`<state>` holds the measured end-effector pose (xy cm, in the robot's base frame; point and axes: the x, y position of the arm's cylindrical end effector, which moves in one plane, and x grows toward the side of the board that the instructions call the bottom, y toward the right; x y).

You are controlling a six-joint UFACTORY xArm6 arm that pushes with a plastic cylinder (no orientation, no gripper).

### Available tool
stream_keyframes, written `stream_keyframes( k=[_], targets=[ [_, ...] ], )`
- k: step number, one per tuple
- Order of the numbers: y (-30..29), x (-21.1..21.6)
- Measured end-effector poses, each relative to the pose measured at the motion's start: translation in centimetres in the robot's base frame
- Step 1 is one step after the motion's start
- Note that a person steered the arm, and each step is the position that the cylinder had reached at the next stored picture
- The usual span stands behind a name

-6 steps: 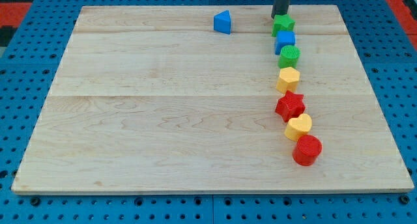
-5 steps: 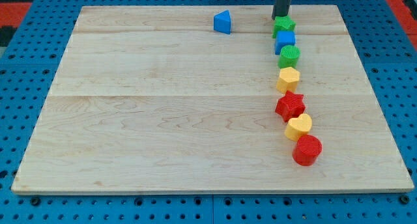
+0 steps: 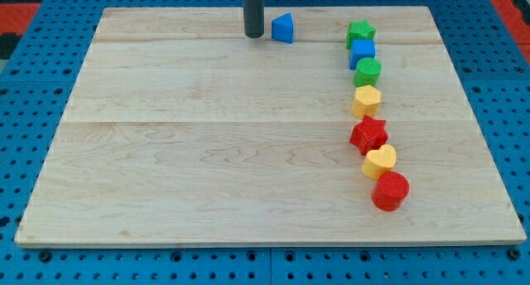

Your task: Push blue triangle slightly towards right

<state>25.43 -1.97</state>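
Note:
The blue triangle [image 3: 283, 27] sits near the top edge of the wooden board [image 3: 207, 152], a little left of centre-right. My tip [image 3: 252, 35] stands just to the triangle's left, a small gap away from it. The rod rises straight up out of the view's top.
A curved line of blocks runs down the view's right: green star [image 3: 360, 31], blue cube [image 3: 362, 50], green cylinder [image 3: 368, 70], yellow hexagon [image 3: 366, 99], red star [image 3: 368, 134], yellow block [image 3: 379, 161], red cylinder [image 3: 390, 190]. Blue pegboard surrounds the board.
My tip has moved from beside the green star at the top right to the left side of the blue triangle. No block has moved.

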Motion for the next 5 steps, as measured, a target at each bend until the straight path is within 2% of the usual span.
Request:
stream_keyframes(
  k=[3, 4, 5],
  targets=[
    [7.2, -0.8],
    [8.0, -1.1],
    [5.7, -1.9]
  ],
)
